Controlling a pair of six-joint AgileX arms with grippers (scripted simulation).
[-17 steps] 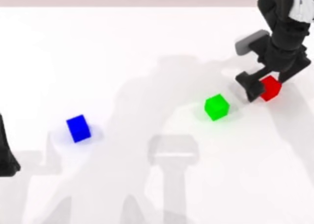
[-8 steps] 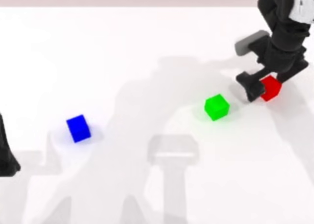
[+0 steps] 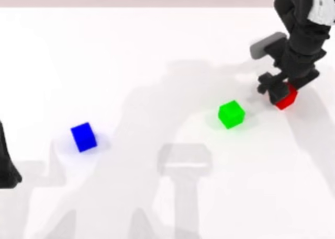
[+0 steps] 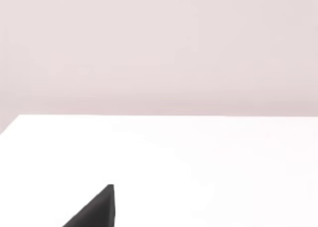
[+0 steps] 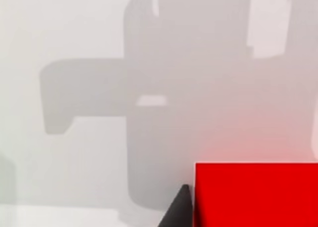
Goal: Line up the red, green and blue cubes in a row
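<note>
Our right gripper (image 3: 280, 90) was down at the table (image 3: 157, 50) on its right side, toward the back. Its two dark fingers were pinching the red cube (image 3: 287, 97). The right arm reached in from the back right corner and bent down over that cube. The red cube sat turned a little, with its corners pointing at the table's edges. In the right wrist view the red cube (image 5: 256, 194) filled one corner, with one dark fingertip (image 5: 180, 209) right against its side. The green cube (image 3: 231, 114) sat near the red one, toward the left, also turned a little. The blue cube (image 3: 84, 137) sat well apart, far to the left. Our left arm (image 3: 6, 166) was parked at the left edge, and we could not tell how its gripper was.
</note>
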